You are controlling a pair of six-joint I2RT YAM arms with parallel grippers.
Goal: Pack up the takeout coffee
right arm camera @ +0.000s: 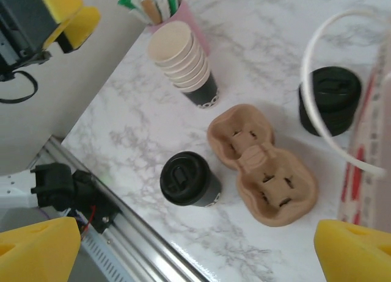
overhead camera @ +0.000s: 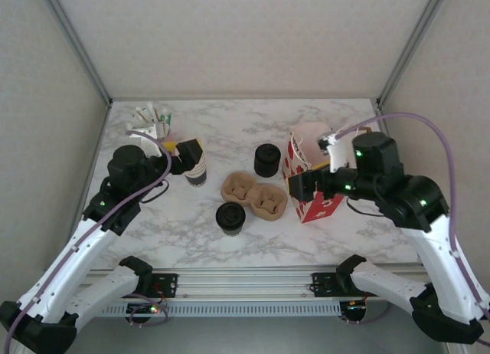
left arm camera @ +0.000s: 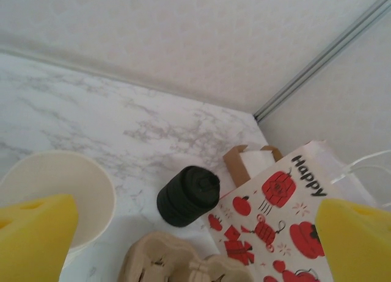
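Coffee cup [right arm camera: 188,179] upright, lid up, axis vertical; left gripper [overhead camera: 190,156] and right gripper [right arm camera: 195,254] spread, empty.
Cup ahead of the right one, apart from the left (right wrist shows lid face; overhead, its side).

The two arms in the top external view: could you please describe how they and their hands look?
Both arms have white lower links, black joints and black upper housings with small green lights. A lilac cable loops over the left arm, and a second one over the right arm. The left hand and right hand are black, with yellow pads on the fingers.
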